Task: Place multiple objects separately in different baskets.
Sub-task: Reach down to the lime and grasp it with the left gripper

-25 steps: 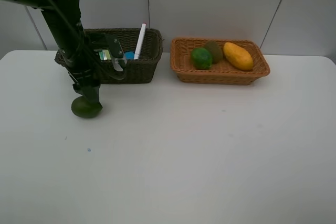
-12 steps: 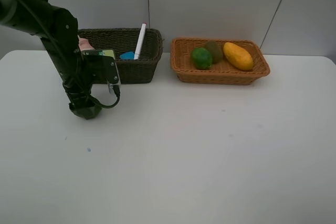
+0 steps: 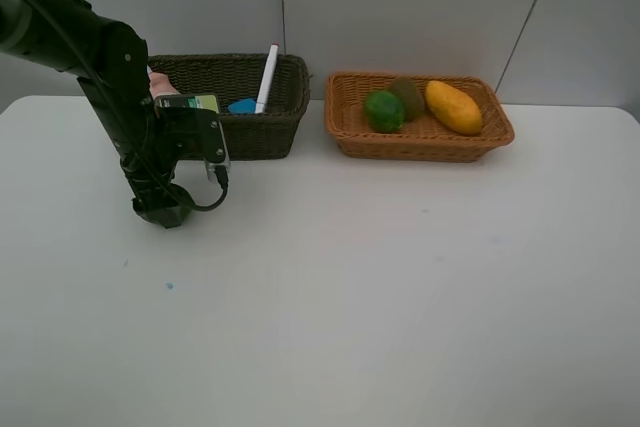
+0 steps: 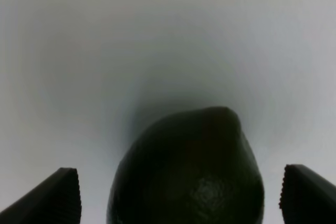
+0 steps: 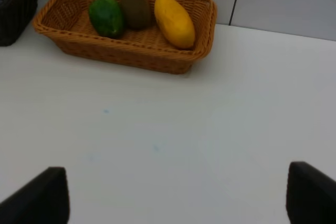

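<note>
1. Exterior high view: the left arm bends down over the white tabletop, and its left claw sits low on the surface, just in front of the dark olive-brown basket. The claw hides the fruit it straddles here.
2. That dark basket holds a white marker leaning upright against the rim, a blue eraser block beside it, and a pink item peeking out behind the arm.
3. Well to the right, the light orange-tan basket holds a green round fruit, a brown kiwi and a yellow mango lying side by side.
4. Left wrist view: a second green fruit rests on the tabletop between the two claw fingertips. The jaws stand wide, with a gap on each side of the fruit; nothing is gripped.
5. Right wrist view: the right claw hovers over bare tabletop with its jaws spread wide and holding nothing. The tan basket and its three fruits lie ahead; a corner of the dark basket shows at the edge.
</note>
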`<state>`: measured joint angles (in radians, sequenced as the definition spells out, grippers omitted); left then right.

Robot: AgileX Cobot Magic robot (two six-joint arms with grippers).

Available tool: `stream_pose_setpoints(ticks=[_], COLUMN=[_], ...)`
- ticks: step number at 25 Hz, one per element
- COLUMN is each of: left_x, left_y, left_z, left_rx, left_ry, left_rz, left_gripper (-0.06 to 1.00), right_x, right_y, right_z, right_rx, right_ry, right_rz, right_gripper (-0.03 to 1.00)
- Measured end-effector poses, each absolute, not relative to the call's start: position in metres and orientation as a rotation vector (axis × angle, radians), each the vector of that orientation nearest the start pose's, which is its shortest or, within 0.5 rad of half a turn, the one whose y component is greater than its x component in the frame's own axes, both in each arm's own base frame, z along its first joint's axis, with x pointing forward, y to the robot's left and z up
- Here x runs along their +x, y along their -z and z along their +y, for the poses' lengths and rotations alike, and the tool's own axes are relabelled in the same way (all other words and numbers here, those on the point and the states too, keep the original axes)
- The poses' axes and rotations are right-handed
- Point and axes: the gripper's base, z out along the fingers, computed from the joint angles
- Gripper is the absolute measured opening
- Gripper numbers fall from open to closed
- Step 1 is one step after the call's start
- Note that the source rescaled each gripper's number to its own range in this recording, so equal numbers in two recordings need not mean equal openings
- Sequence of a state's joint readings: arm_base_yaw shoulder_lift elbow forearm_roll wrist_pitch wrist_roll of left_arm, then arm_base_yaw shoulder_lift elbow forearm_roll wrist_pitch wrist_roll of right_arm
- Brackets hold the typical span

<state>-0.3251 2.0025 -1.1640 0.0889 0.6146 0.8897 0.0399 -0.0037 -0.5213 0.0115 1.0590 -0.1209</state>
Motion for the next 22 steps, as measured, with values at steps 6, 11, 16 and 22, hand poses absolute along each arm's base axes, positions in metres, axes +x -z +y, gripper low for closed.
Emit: stream_pose_setpoints(ticks=[6,11,16,22], left_x=[0.3522,0.3525,0.3528,0.3525], left_y=[-0.1193,-0.1193,-0.1194,-0.1193], left_z=[-0.1138,-0.1129,-0.1123,-0.1132], left_rx=[1.768,1.780,1.788,1.768], left_ry=[-0.168,-0.185,-0.196,-0.179], left_rz=[2.370,2.364,2.359,2.370], left_gripper=[1.00,1.00,0.77,0.70], right_x=[-0.0080,-0.0080,-0.0080,-0.0080], right_y=[-0.2833,-0.2833,-0.2833,-0.2833], right_z=[0.0006,0.0006,0.0006,0.0006], right_rx=[-0.163,-0.163,-0.163,-0.163], right_ry=[0.038,0.038,0.038,0.038], right_rz=[2.011,2.011,2.011,2.011], right_gripper=[1.00,1.00,1.00,1.00])
